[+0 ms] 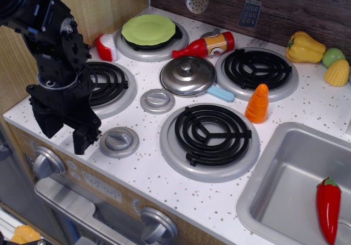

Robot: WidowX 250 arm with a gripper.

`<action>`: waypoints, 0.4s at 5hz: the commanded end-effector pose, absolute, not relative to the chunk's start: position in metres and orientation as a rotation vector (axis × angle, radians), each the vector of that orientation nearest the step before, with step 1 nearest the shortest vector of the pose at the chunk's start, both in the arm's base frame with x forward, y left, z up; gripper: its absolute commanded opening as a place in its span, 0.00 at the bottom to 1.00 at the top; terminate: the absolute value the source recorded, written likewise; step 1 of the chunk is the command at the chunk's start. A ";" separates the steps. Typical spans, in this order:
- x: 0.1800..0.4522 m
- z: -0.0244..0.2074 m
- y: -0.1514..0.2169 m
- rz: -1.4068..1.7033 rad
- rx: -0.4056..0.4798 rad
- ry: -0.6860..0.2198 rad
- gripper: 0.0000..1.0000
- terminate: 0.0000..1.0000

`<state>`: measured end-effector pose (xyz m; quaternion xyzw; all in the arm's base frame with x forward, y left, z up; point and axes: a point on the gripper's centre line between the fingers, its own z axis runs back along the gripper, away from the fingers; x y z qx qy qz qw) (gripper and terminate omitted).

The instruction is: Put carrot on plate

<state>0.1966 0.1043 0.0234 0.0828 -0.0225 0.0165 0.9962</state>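
Observation:
The orange toy carrot (257,103) stands upright on the counter between the front right burner (210,135) and the back right burner (256,69). The light-green plate (148,29) rests on the back left burner. My black gripper (67,134) hangs at the front left, over the counter edge beside the front left burner (107,85), far from the carrot and the plate. Its two fingers point down, stand apart and hold nothing.
A steel pot lid (187,75) with a blue handle lies mid-counter. A red ketchup bottle (205,45) lies behind it. Two grey knobs (157,100) sit on the counter. A sink (299,184) at right holds a red chili (328,208). Toy vegetables (305,47) sit far right.

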 end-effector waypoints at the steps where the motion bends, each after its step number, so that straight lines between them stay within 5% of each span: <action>1: 0.197 0.023 0.104 0.033 0.166 -0.045 1.00 0.00; 2: 0.200 0.035 0.095 0.042 0.171 -0.045 1.00 0.00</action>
